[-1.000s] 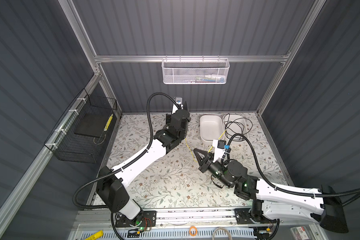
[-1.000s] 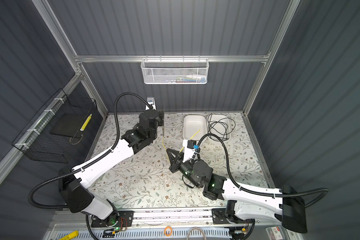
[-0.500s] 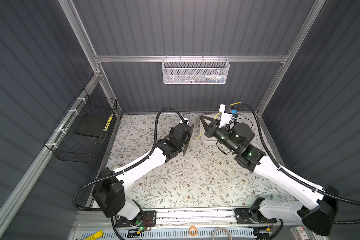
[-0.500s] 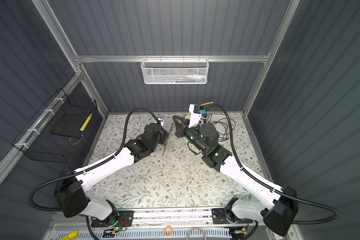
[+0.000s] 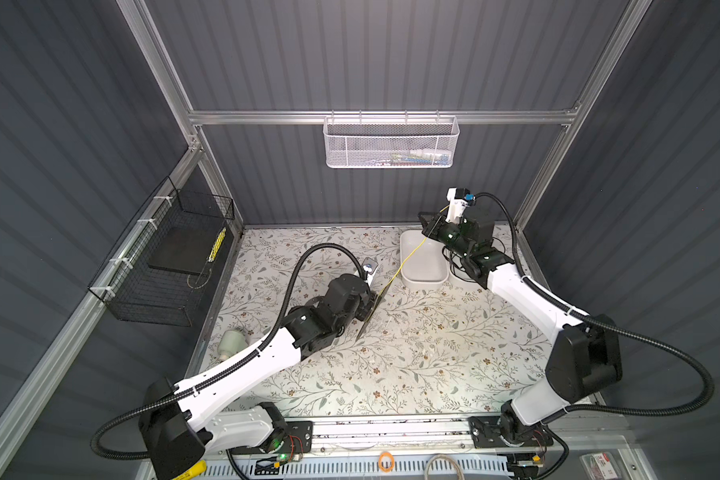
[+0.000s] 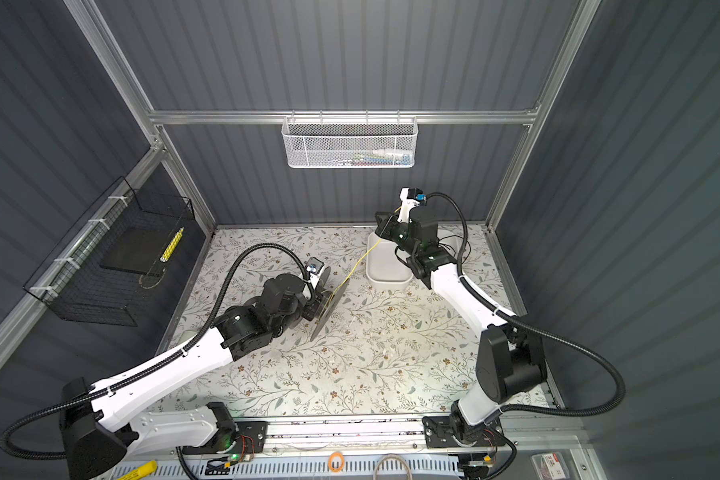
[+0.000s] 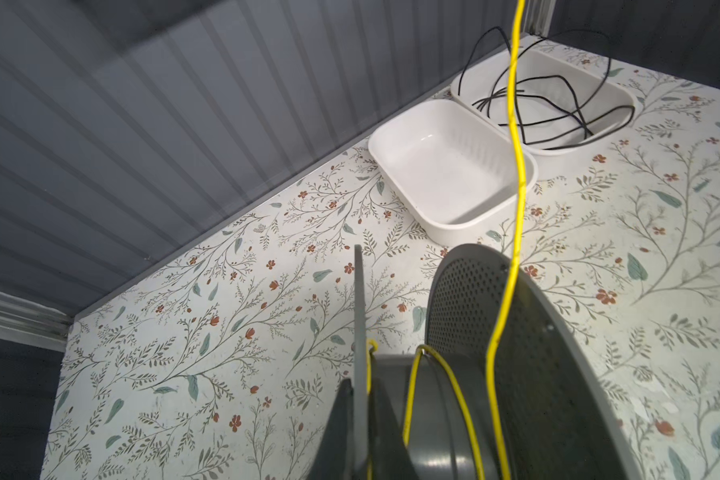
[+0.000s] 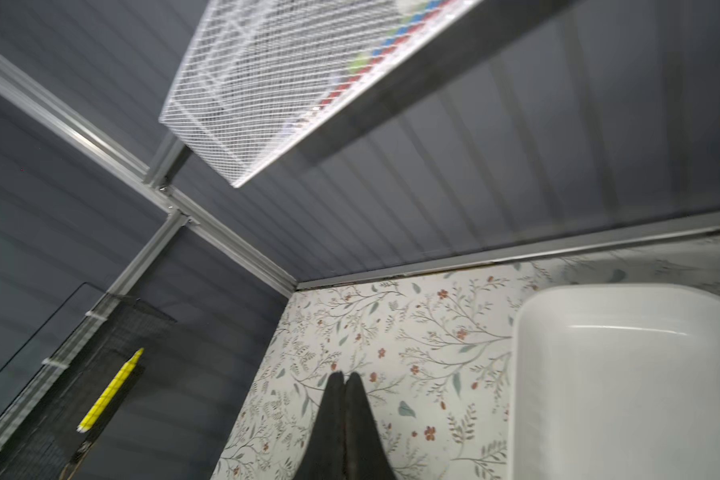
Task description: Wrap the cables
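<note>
Left of the white tray (image 7: 454, 166), well above the floral table (image 5: 391, 365), the left gripper (image 7: 356, 401) is clamped on the thin flange of a gray spool (image 7: 516, 374). A few turns of yellow wire (image 7: 517, 166) sit on the spool's hub. The wire runs up nearly straight over the tray's left side to the right gripper (image 5: 427, 227). That gripper is raised above the tray's far rim, its fingers (image 8: 333, 415) pressed together on the wire.

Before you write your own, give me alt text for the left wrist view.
A grey spool fills the foreground, a yellow wire looped a few times round its hub and running away out of frame. Beyond it on the floral table sit an empty white tray and a second tray holding black cables.
</note>
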You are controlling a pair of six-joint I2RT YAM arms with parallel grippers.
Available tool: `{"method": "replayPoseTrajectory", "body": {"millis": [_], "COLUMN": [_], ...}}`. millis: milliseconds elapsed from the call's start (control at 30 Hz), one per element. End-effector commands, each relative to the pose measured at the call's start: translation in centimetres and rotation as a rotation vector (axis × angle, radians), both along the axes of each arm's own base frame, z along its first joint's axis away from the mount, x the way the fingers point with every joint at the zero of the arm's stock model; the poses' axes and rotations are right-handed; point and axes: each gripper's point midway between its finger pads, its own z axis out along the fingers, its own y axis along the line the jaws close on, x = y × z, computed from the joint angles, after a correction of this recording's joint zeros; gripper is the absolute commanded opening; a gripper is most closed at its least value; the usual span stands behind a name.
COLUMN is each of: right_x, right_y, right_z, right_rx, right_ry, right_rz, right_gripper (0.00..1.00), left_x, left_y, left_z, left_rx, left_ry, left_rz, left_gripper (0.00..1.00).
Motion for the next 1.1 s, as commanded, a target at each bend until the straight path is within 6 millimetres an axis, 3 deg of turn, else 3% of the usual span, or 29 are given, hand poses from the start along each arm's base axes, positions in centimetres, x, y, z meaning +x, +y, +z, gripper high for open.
{"method": "replayPoseTrajectory", "body": {"millis": [0, 100, 267, 333, 433, 533, 600, 667, 800, 867, 967, 1067], "right_x": [2.6, 3.0, 2.7, 2.5, 2.3, 2.2, 1.9, 1.3, -0.3, -0.7, -0.8, -0.7], "right_y": [-5.4, -5.9, -4.7, -4.3, -4.0, -5.3, -5.6, -4.7, -2.0, -0.7, 0.2, 0.0], "right_z": [1.5, 0.7, 0.4, -0.5, -3.9, -8.2, -9.9, -9.7, -6.1, -5.4, -6.8, -8.7], "right_rx": [0.048, 0.070, 0.115, 0.113, 0.068, 0.003, -0.008, 0.009, 0.067, 0.080, 0.078, 0.071], "right_ry": [-0.075, -0.069, -0.065, -0.044, 0.022, 0.098, 0.140, 0.139, 0.108, 0.112, 0.170, 0.210], "right_rz": [-0.141, -0.138, -0.085, -0.076, -0.079, -0.141, -0.136, -0.066, 0.066, 0.103, 0.118, 0.111], "right_gripper": [0.00, 0.00, 0.00, 0.00, 0.00, 0.00, 0.00, 0.00, 0.01, 0.04, 0.10, 0.16], "left_x": [-2.6, -3.3, -3.5, -3.6, -3.8, -3.9, -3.8, -3.2, -1.4, -0.5, 0.6, 1.5], "left_y": [2.1, 2.2, 1.6, 0.8, -0.5, -0.9, -1.1, -1.2, -1.7, -2.7, -4.1, -4.7], "left_z": [-2.9, -3.4, -3.5, -3.1, -1.5, 0.6, 1.4, 1.1, 0.0, 0.1, 1.2, 1.0], "left_rx": [0.127, 0.126, 0.105, 0.087, 0.043, 0.017, 0.017, 0.060, 0.152, 0.165, 0.137, 0.180], "left_ry": [0.100, 0.131, 0.160, 0.177, 0.175, 0.148, 0.136, 0.166, 0.245, 0.246, 0.226, 0.227], "left_rz": [-0.063, -0.085, -0.101, -0.121, -0.173, -0.204, -0.213, -0.183, -0.106, -0.098, -0.104, -0.097], "left_gripper": [0.00, 0.00, 0.00, 0.00, 0.00, 0.00, 0.00, 0.00, 0.00, 0.00, 0.00, 0.00]}}
